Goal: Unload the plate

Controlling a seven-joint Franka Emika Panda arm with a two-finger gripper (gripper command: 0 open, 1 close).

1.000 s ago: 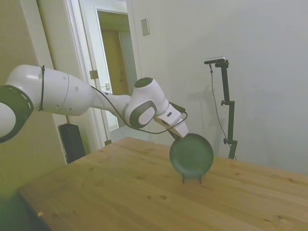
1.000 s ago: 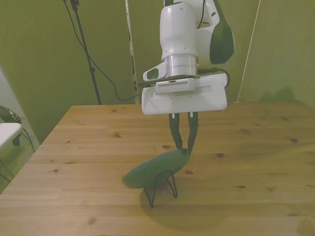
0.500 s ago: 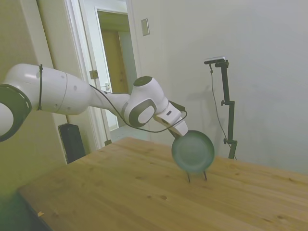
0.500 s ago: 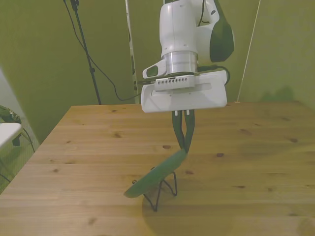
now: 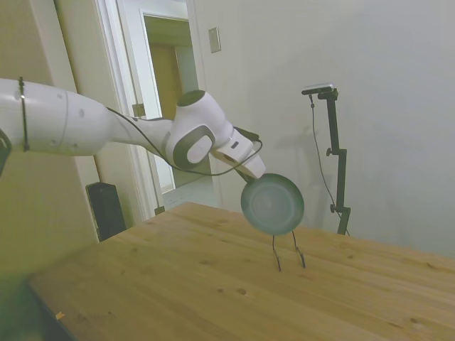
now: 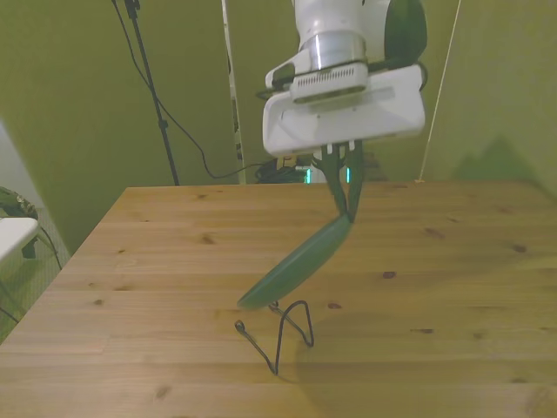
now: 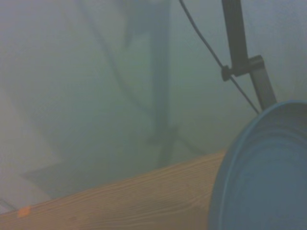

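The dark green plate (image 5: pixel 272 204) (image 6: pixel 300 262) hangs tilted in the air above the table, clear of the thin dark wire stand (image 5: pixel 287 253) (image 6: pixel 280 333) below it. My gripper (image 6: pixel 346 207) (image 5: pixel 254 179) is shut on the plate's upper rim. A large part of the plate (image 7: pixel 261 177) fills one side of the wrist view. The wire stand is bare on the wooden table (image 6: pixel 174 261) (image 5: pixel 178 284).
A doorway (image 5: pixel 170 106) and a dark speaker-like box (image 5: pixel 106 209) lie beyond the table's far edge in the side view. Cables (image 6: pixel 165 113) hang behind the table in the front view.
The gripper has risen with the plate in it, lifting the plate off the wire stand. The stand stays on the table.
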